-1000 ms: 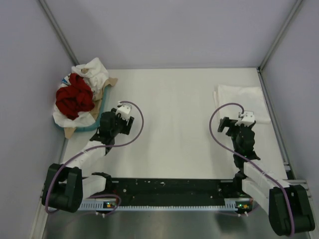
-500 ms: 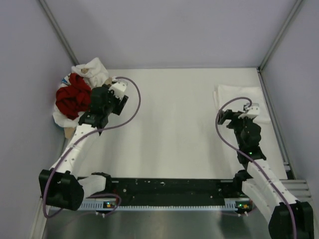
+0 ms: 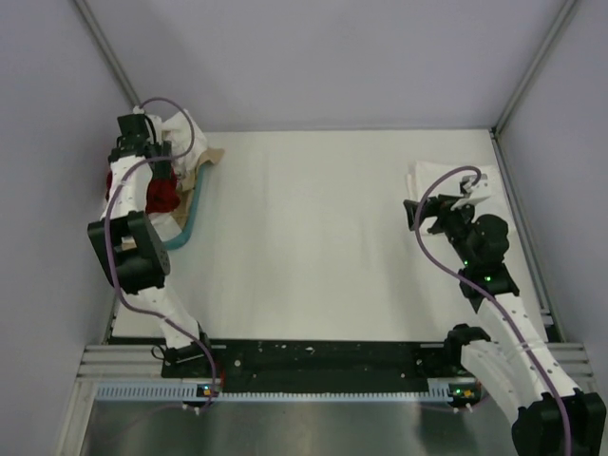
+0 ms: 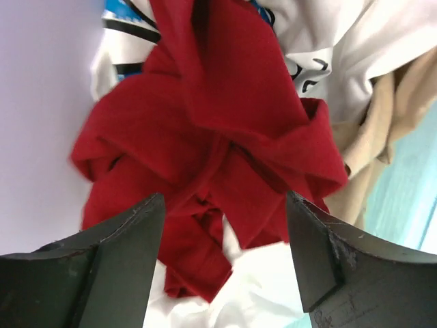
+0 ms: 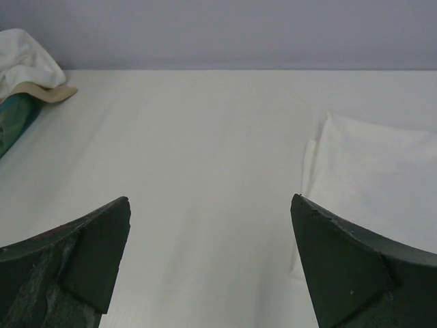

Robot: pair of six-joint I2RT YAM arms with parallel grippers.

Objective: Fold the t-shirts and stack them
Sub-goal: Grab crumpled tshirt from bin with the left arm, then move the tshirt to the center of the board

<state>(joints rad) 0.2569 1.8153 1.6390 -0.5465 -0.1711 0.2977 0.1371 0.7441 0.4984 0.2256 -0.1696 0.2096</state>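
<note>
Red t-shirt (image 4: 205,150) lies crumpled just beyond the spread left jaws.

red shirt (image 3: 162,197) half hidden behind left arm (image 3: 127,251); folded white shirt (image 5: 375,178) cut by frame edge

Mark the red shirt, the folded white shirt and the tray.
red shirt (image 4: 218,130): left wrist view, middle of the crumpled bundle.
folded white shirt (image 5: 375,178): right wrist view, flat top face.
tray (image 3: 194,215): top external view, teal rim.

red t-shirt (image 4: 205,130): 1
plain white t-shirt (image 5: 382,178): 1
printed white t-shirt (image 4: 328,48): 1
tan-and-teal tray (image 3: 193,213): 1
</note>
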